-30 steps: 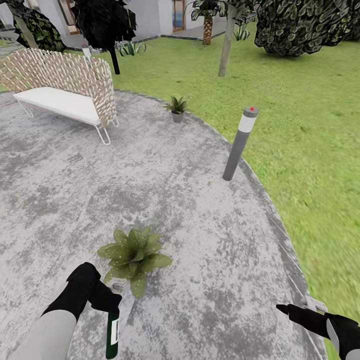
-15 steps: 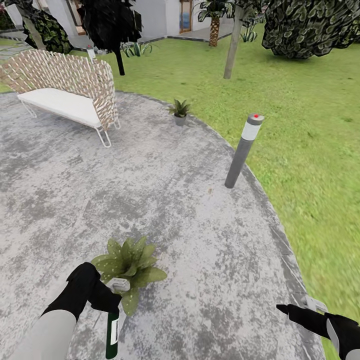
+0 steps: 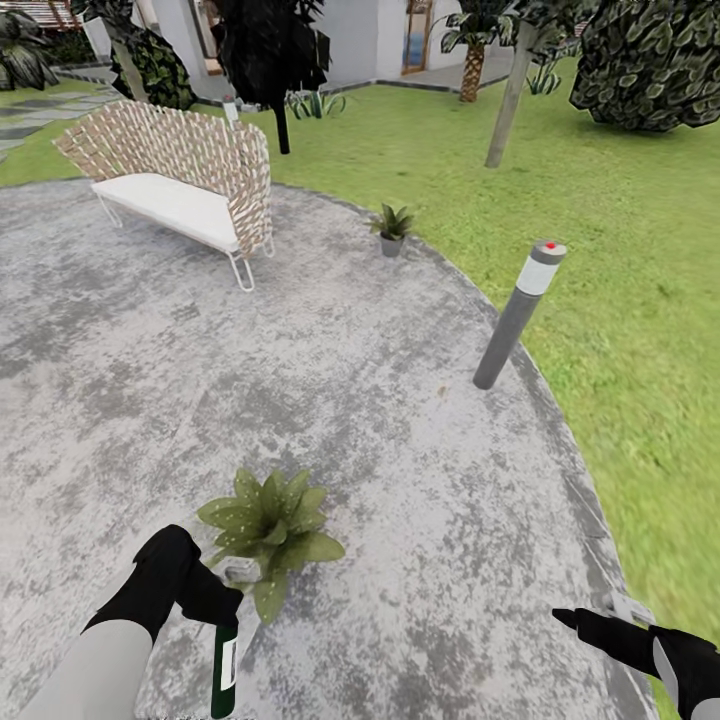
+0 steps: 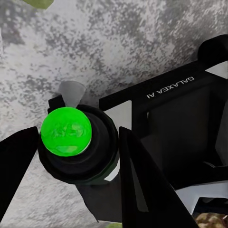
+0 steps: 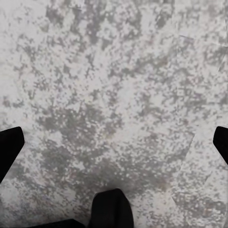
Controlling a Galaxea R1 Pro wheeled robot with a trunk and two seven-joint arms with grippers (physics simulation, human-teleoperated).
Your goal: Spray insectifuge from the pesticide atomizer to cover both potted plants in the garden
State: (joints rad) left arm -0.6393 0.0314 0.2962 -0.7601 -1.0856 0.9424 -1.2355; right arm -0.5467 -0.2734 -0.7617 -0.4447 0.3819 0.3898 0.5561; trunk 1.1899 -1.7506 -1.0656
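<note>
on the patio point(image 3: 400, 420) | left gripper point(image 3: 215, 600) pinching atomizer point(image 3: 224, 668) beside near plant point(image 3: 272, 525) | right gripper point(image 3: 590, 622) spread, idle | step: spraying; next: aim nozzle at leaves

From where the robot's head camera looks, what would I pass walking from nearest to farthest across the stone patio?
Pesticide atomizer in the left gripper → near potted plant → grey bollard lamp → far potted plant by the patio edge → lawn and trees beyond.
</note>
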